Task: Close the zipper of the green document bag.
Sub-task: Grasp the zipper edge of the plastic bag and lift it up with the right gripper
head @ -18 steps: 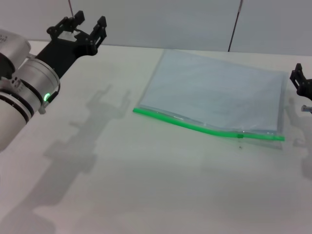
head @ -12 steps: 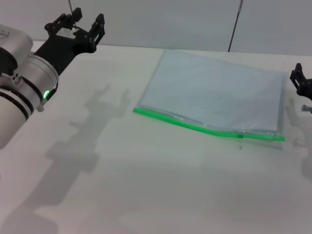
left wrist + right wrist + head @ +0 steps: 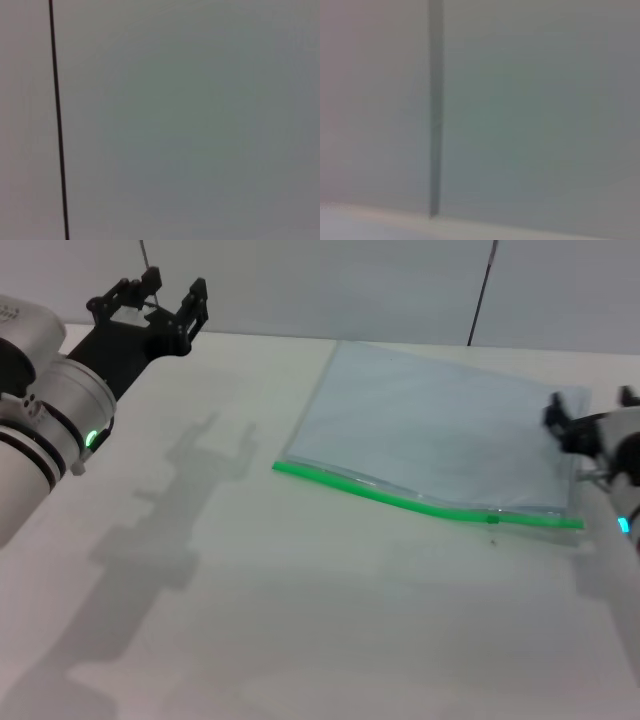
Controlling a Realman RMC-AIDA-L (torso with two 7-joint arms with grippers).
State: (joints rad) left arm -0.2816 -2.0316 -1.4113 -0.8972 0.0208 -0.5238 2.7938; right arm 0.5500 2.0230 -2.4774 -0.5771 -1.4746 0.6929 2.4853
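The green document bag [image 3: 440, 430] lies flat on the white table, right of centre in the head view. Its zipper [image 3: 400, 500] is a bright green strip along the near long edge, and a small dark slider [image 3: 492, 518] sits towards the strip's right end. My right gripper [image 3: 592, 410] hovers blurred over the bag's right short edge, fingers spread, holding nothing. At the far left back of the table my left gripper [image 3: 160, 295] is raised and open, well away from the bag. Neither wrist view shows the bag or any fingers.
The white table [image 3: 300, 620] stretches in front of the bag, with the left arm's shadow across its left half. Thin dark seams run down the grey wall behind the table; they also appear as a dark line [image 3: 57, 120] and a blurred dark line [image 3: 436, 110].
The right arm has swung in from the right edge to the bag's right short side. The left gripper has barely moved. The bag has not moved.
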